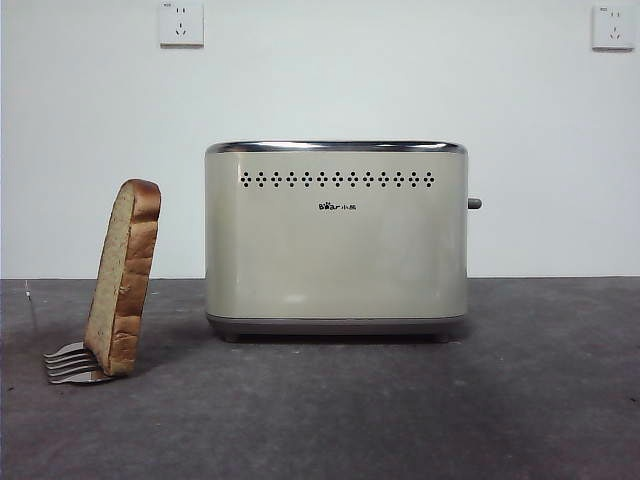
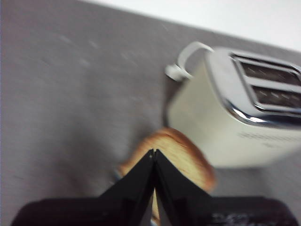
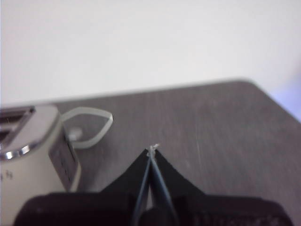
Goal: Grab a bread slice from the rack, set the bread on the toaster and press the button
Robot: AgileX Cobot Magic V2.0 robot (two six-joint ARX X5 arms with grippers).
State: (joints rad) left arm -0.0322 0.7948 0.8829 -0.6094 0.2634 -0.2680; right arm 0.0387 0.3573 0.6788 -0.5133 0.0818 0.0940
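The slice of bread [image 1: 124, 276] stands leaning in the silver wire rack [image 1: 72, 364] at the left of the table. The cream toaster [image 1: 336, 235] stands in the middle, its dark button [image 1: 474, 204] sticking out of its right side. No arm shows in the front view. In the left wrist view my left gripper [image 2: 154, 153] is shut and empty, high above the bread [image 2: 181, 153], with the toaster [image 2: 225, 122] and its two slots beside it. My right gripper [image 3: 152, 151] is shut and empty, above the table beside the toaster's [image 3: 28, 155] button end.
Two white wall sockets [image 1: 181, 23] [image 1: 612, 26] sit on the wall behind. The toaster's white cord [image 3: 89, 125] loops on the table behind it and also shows in the left wrist view [image 2: 186, 59]. The dark grey table [image 1: 400, 410] spreads around the toaster.
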